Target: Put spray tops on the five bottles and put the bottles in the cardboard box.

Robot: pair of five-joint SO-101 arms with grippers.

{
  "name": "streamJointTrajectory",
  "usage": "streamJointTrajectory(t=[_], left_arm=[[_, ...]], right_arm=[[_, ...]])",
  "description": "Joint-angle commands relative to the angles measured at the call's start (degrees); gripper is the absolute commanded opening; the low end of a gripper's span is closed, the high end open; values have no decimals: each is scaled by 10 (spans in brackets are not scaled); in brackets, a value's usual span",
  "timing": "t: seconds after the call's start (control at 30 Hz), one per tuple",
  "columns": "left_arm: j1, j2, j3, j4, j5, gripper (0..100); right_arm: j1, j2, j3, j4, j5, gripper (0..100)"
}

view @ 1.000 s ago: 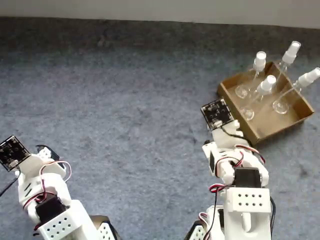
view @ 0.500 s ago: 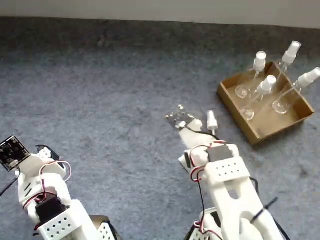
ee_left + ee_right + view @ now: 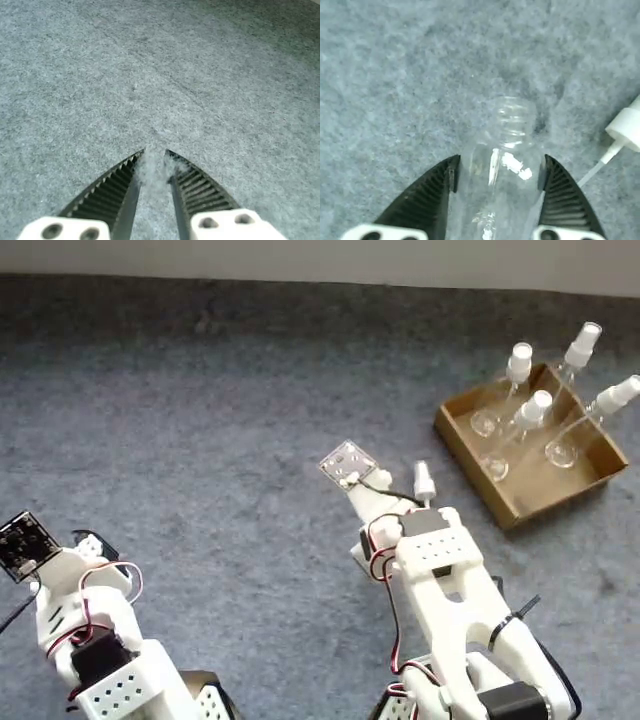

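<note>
A clear bottle (image 3: 501, 165) with no top and a bare threaded neck sits between the fingers of my right gripper (image 3: 500, 159), which is open around its body. A loose white spray top (image 3: 626, 131) lies on the carpet just beside it, also seen next to my right arm (image 3: 430, 555) as spray top (image 3: 424, 480). The cardboard box (image 3: 468, 466) stands at the right and holds several bottles (image 3: 522, 416) with spray tops on. My left gripper (image 3: 154, 152) hangs over bare carpet near the front left, its fingers almost together and holding nothing.
Grey carpet covers the table, with a wide bare stretch between the two arms and toward the back. The left arm (image 3: 85, 615) stays at the front left corner. A pale wall edge runs along the far side.
My right arm swung from beside the box to the left and stretched out over the carpet, uncovering the loose spray top. The left arm did not move.
</note>
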Motion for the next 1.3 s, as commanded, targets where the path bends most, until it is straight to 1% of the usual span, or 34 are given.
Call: streamJointTrajectory(t=[0.0,0.07,0.2,0.27,1.27], left_arm=[[9,-4,11,2,-10,35],[9,-4,11,2,-10,35],[9,-4,11,2,-10,35],[9,-4,11,2,-10,35],[9,-3,11,3,-10,35]], right_arm=[[-6,-3,-31,-11,4,185],[-6,-3,-31,-11,5,187],[-6,2,-30,-11,5,255],[-6,3,-30,-11,5,270],[-15,5,-29,-12,5,270]])
